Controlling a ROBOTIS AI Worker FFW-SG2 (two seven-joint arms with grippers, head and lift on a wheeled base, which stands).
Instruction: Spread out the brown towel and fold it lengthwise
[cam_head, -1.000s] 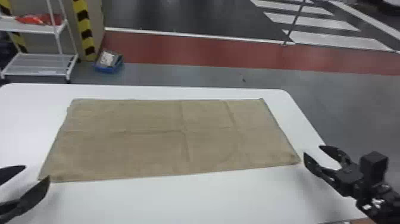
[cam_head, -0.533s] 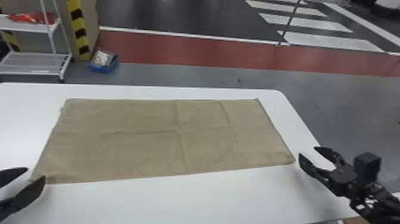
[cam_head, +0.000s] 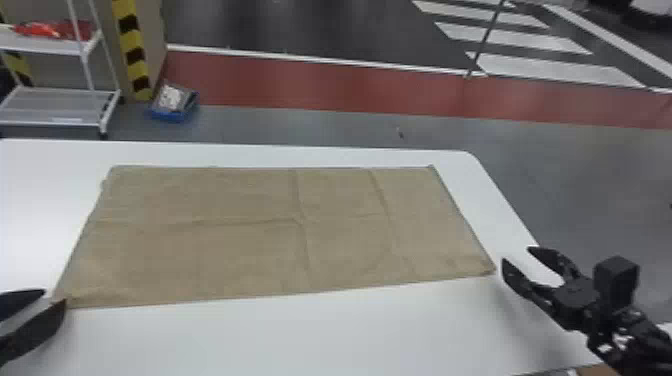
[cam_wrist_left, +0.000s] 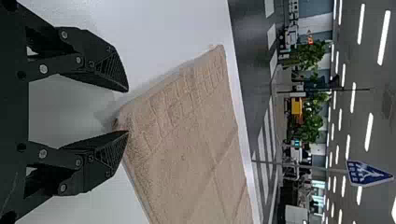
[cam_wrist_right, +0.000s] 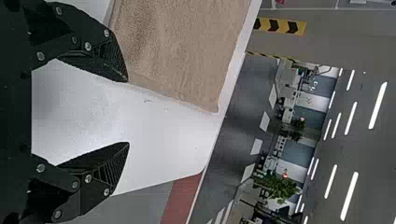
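Partly open stand the two flat black fingers of the left gripper (cam_head: 55, 296), at the near left corner of the towel; that corner lies between the fingertips, not pinched. Just beside the near right corner, the right gripper (cam_head: 517, 255), also black and two-fingered, is partly open too and holds nothing. Whether either one touches the cloth, I cannot tell.

Beyond them the brown, rectangular cloth towel (cam_head: 240, 250) lies spread flat, its long sides running left to right. One crease follows its length about midway, and others cross it right of the middle. Under it is a smooth white table (cam_head: 280, 340) with a rounded far right corner.

Past the table, on the grey floor, come a low blue container (cam_head: 172, 115) and, farther left, a white metal shelf cart (cam_head: 55, 120). Farther still, a dull red strip (cam_head: 320, 82) crosses the floor before dark paving with white stripes.
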